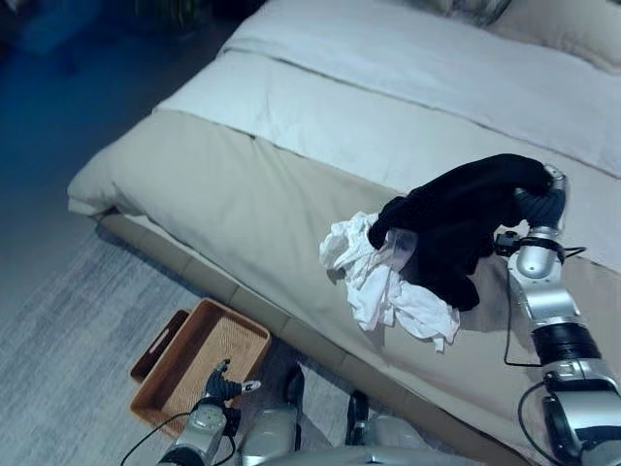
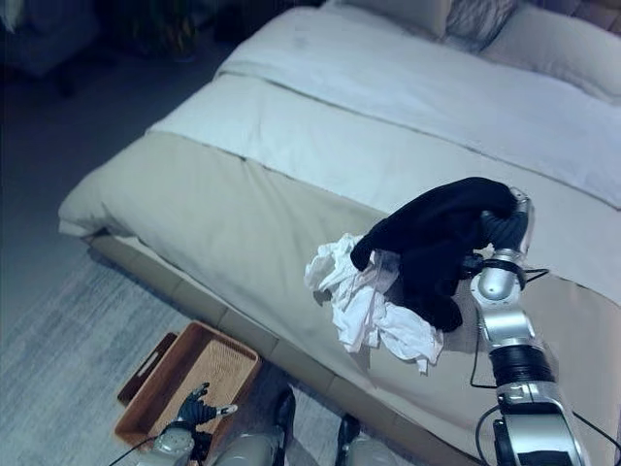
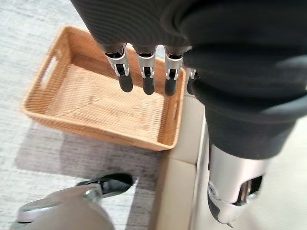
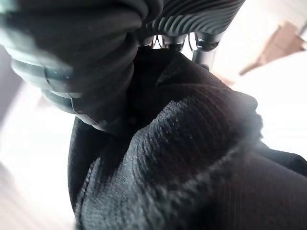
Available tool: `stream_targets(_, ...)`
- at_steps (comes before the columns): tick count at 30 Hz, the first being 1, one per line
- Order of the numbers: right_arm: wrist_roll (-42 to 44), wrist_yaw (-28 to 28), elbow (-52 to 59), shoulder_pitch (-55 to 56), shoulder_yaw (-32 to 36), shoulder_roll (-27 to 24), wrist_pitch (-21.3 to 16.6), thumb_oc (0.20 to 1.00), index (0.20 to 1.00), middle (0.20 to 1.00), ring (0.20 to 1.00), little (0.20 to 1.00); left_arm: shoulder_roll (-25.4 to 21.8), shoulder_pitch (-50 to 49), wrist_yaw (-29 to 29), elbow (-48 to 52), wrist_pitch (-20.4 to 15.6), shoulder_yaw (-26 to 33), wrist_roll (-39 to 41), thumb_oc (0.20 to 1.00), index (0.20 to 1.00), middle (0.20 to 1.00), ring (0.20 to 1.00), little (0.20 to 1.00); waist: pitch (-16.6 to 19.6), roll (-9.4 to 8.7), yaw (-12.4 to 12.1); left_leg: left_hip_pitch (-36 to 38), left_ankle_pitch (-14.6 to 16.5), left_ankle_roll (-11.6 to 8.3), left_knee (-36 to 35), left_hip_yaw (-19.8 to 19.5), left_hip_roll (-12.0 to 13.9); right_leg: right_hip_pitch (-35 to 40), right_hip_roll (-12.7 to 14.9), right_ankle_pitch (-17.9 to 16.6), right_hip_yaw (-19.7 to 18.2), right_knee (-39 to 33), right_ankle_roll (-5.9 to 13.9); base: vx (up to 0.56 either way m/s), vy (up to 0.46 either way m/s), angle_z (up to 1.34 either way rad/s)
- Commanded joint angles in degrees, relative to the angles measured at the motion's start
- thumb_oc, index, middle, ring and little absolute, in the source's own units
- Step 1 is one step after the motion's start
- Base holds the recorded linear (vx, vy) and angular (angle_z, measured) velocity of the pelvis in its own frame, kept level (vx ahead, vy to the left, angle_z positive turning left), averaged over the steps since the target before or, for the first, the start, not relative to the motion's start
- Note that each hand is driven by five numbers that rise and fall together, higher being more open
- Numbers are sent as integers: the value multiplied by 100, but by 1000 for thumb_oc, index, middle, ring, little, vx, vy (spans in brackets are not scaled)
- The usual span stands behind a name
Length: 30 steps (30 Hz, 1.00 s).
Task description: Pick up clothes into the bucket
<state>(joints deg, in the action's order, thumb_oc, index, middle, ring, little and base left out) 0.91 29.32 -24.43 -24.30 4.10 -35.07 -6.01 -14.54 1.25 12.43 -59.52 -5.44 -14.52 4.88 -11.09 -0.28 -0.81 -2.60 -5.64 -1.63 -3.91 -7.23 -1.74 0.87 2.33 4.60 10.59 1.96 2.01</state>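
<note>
- While the right hand (image 1: 545, 194) holds a black garment (image 1: 461, 223) lifted above the bed (image 1: 243, 194), its fingers are buried in the cloth, so I cannot tell their grip
- White garment (image 1: 383, 282) lies crumpled on the bed, just beside the black one
- Wicker basket (image 3: 96, 103) on the floor holds nothing yet; both pieces remain
- Left hand (image 3: 144, 72) hangs over the basket, fingers straight
</note>
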Motion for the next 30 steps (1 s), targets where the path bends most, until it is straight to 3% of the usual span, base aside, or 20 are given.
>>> stream_targets(1,176,165,452,-184,279,-548,-461,200,200,200,200,200,27,11,-60,-153,31,-33,-365,1000,1000,1000,1000,1000,436,-201,-81,91,525,263,285,-9,-155,-190,227,-246,-188,117,251,50,-41,-6)
stream_targets(9,400,104,187,-488,280,-983,-418,200,200,200,200,200,65,-326,-182,-190,110,-7,-312,1000,1000,1000,1000,1000,755,-314,-110,403,568,221,170,60,-94,156,167,-274,-164,-80,256,42,-12,1)
stream_targets(11,422,99,209,-602,266,-1126,-429,200,200,200,200,200,4,-398,-233,248,35,33,-102,1000,1000,1000,1000,1000,821,-340,-129,460,577,210,146,56,-79,223,159,-267,-153,-109,251,44,-10,0)
stream_targets(15,382,156,359,-817,190,-1292,-449,200,200,200,200,200,-184,-419,-97,1364,-158,166,346,1000,1000,1000,1000,1000,902,-379,-139,517,587,190,132,51,-69,303,157,-269,-132,-154,256,0,0,0)
stream_targets(17,451,152,695,-1090,73,-1409,-415,200,200,200,200,200,-572,-338,-42,3329,-403,296,1019,1000,1000,1000,1000,1000,1017,-403,-127,551,593,176,122,72,-52,359,165,-275,-120,-179,268,0,0,0)
stream_targets(20,644,39,908,-1131,10,-1395,-444,200,200,200,200,200,-830,-283,-196,4253,-414,330,1300,1000,1000,1000,1000,1000,1083,-395,-79,586,604,176,115,87,-46,393,168,-275,-118,-177,275,0,0,0)
stream_targets(23,877,-423,1266,-1090,-198,-1396,-439,200,200,200,200,200,-1420,-36,-535,5623,-452,386,1650,1000,1000,1000,1000,1000,1195,-365,-1,681,621,172,66,132,-36,454,179,-282,-139,-208,288,4,6,-3)
stream_targets(30,1103,-1376,2065,-834,-774,-1474,-286,200,200,200,200,200,-1935,971,-767,6629,-347,-45,1810,1000,1000,1000,1000,1000,1315,-330,151,791,633,158,29,276,-25,495,187,-350,-240,-270,311,3,8,-7)
